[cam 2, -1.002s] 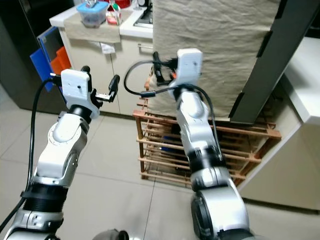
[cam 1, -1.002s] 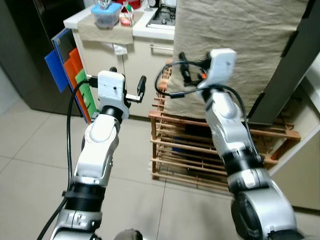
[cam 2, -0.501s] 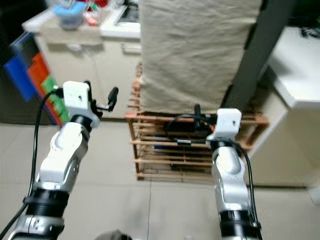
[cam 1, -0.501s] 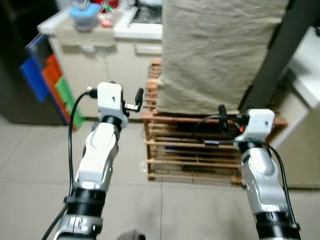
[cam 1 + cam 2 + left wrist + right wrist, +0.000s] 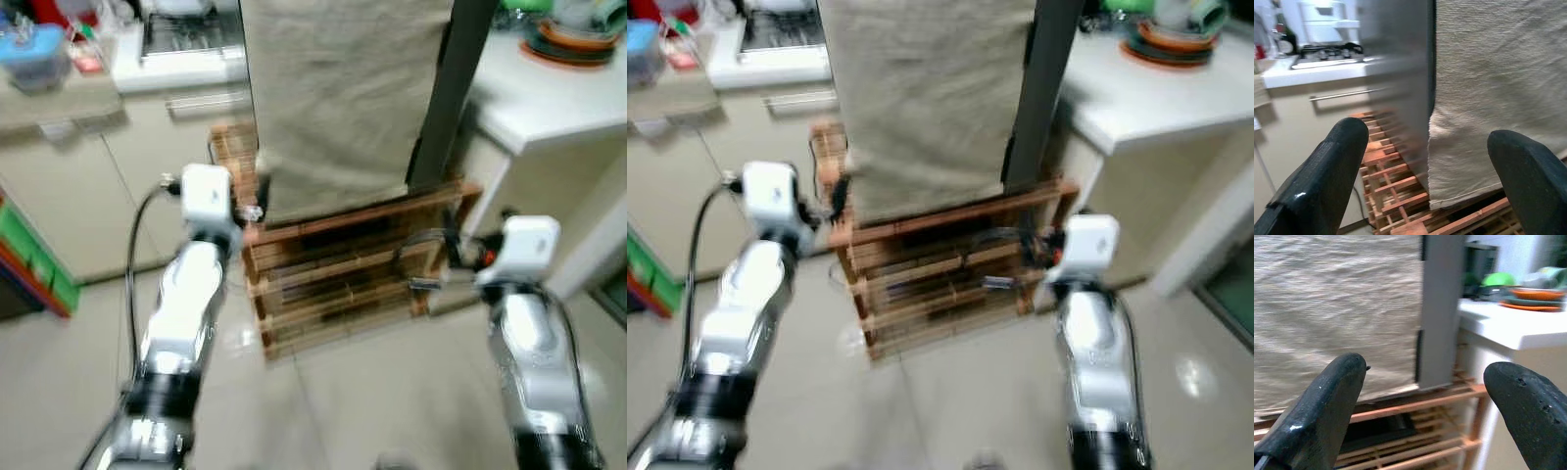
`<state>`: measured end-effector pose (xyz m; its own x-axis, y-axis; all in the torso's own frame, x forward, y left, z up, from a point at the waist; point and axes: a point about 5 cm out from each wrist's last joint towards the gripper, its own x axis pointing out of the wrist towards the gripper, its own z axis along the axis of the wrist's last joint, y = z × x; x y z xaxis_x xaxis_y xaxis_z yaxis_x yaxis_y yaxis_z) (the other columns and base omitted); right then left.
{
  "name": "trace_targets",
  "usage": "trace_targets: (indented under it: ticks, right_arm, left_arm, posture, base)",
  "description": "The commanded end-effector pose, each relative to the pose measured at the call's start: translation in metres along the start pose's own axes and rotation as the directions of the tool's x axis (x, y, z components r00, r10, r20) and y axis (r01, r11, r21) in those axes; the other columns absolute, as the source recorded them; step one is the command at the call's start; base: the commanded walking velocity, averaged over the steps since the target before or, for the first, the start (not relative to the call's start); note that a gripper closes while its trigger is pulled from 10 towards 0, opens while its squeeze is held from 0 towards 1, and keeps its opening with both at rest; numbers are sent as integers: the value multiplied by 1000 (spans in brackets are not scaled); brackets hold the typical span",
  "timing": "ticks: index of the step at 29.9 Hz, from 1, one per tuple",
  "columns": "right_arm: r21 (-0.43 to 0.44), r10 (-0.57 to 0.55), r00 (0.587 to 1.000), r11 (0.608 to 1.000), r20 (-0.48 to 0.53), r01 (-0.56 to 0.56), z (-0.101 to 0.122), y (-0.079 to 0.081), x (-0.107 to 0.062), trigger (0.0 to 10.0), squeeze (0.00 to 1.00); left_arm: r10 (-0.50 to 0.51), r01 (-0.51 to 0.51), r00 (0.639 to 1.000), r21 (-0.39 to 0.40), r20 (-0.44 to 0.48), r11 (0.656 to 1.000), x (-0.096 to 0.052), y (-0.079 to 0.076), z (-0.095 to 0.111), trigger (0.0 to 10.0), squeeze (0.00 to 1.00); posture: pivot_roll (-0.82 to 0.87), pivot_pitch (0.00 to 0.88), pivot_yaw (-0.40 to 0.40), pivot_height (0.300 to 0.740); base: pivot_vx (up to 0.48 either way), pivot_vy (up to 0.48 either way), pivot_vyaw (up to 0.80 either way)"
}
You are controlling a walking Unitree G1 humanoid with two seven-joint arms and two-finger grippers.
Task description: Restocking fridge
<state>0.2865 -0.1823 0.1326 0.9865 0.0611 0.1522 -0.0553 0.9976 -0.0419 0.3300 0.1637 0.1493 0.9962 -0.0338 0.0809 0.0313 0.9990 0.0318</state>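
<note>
Jaws apart; orange dishes (image 5: 571,39) stacked

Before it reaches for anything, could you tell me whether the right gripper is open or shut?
Open: in the right wrist view the right gripper has its two black fingers spread wide apart, nothing between them.

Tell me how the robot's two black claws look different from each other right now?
The left end effector is raised beside the top corner of the brown slatted wooden crate, while the right end effector sits lower, by the crate's other side. The left faces the beige woven cloth and a kitchen counter; the right faces the cloth and a white countertop with orange plates. Both are open and hold nothing.
</note>
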Motion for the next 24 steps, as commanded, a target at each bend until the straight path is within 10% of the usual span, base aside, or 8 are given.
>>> trace_targets:
  ticks: [1,10,24]
  right_arm:
    - [10,-35,999,999,1,35,4,-9,-1,10000,0]
    - [98,-167,986,982,27,164,11,-32,4,10000,0]
    - [24,-102,988,995,114,100,46,7,-11,10000,0]
  left_arm:
    - [-36,36,999,-1,20,999,5,-12,5,10000,0]
    - [-83,83,994,-6,64,996,4,-15,9,10000,0]
    - [-131,137,981,-35,144,990,-21,-18,30,10000,0]
  posture:
    - [-111,6,54,740]
    - [-104,0,47,740]
    - [-58,0,26,740]
  base:
    - [0,480,-800]
    - [0,479,-800]
    - [0,446,-796]
